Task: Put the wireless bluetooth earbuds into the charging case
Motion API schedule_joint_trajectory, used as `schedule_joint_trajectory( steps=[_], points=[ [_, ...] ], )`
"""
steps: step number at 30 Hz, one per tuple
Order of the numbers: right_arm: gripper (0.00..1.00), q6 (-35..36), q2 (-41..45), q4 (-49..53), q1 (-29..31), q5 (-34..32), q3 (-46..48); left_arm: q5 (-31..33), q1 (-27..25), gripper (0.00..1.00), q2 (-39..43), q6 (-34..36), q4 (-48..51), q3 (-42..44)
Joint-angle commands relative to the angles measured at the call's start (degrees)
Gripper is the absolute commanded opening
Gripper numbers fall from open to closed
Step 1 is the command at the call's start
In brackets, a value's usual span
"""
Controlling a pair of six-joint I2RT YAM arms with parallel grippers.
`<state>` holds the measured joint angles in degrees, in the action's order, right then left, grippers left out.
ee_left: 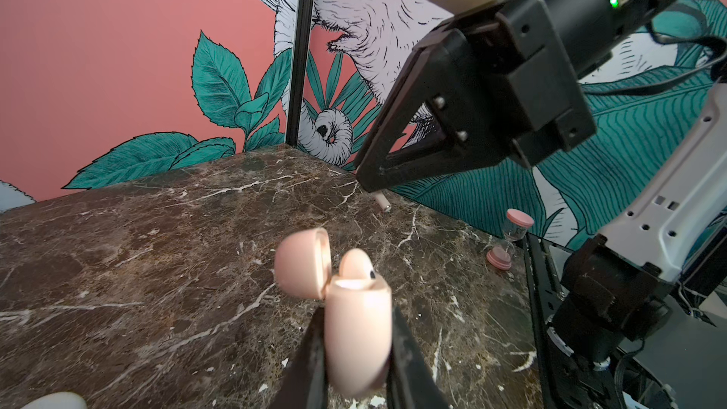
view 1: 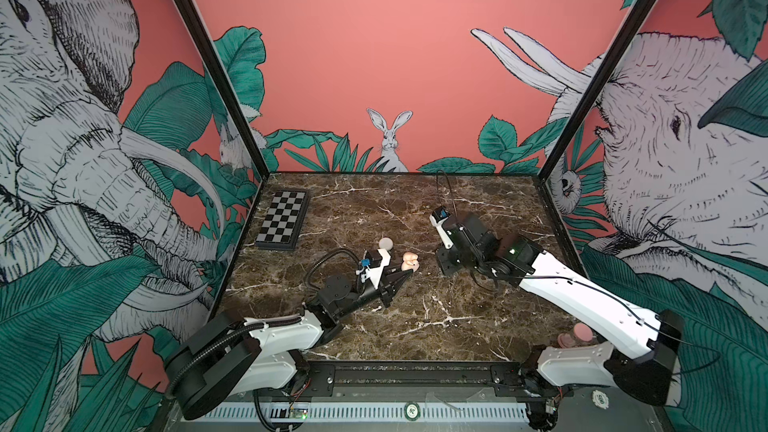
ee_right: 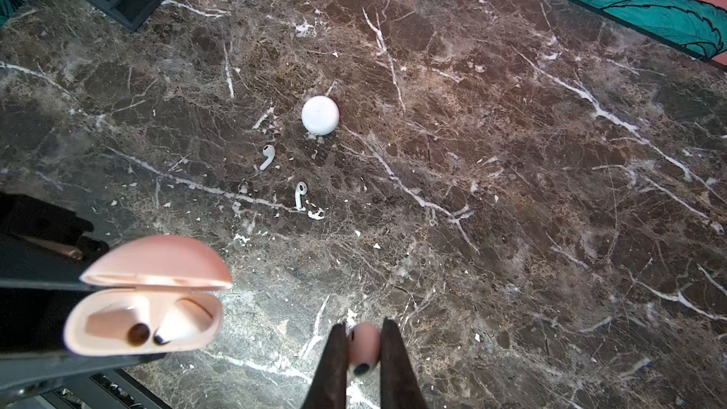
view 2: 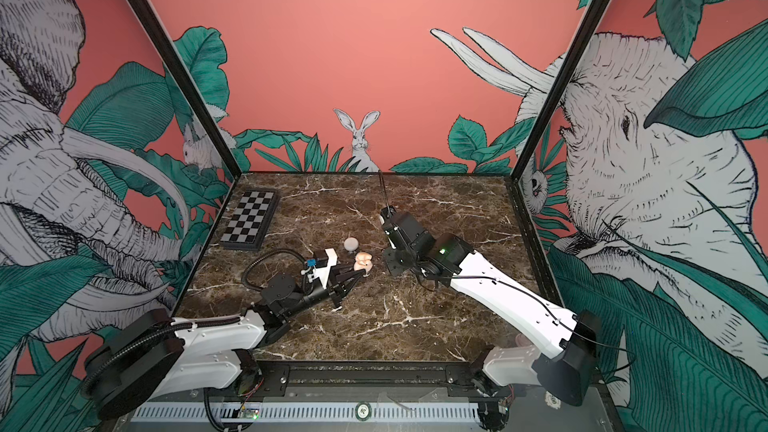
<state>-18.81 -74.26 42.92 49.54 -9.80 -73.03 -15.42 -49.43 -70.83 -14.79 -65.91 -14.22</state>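
Left hand closed, raised, angled forward; right hand closed, pointing downward.

The charging case is pale pink, the marble table white-veined brown, the board black-and-white chequered.

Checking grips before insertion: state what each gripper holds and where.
The left gripper clamps the pink charging case by its lower body's sides; the right gripper pinches a pink earbud by its bulb.
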Motion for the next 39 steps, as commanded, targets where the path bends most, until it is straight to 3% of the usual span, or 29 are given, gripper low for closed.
schedule_joint_trajectory(
  steps=[1,16,39],
  points=[
    [0.12,-0.2,1.7,-2.7,0.0,0.7,-1.7,0.0,-0.3,0.0,-1.7,-1.9,-6.3,-1.5],
    [0.11,-0.6,2.3,-6.8,1.3,1.6,-1.3,-1.1,-0.7,0.0,-10.4,-5.6,-14.4,-4.9],
    [0.1,-1.7,2.6,-10.8,3.3,1.8,0.3,-1.6,-1.8,0.0,-12.5,-7.9,-14.5,-7.9]
  ],
)
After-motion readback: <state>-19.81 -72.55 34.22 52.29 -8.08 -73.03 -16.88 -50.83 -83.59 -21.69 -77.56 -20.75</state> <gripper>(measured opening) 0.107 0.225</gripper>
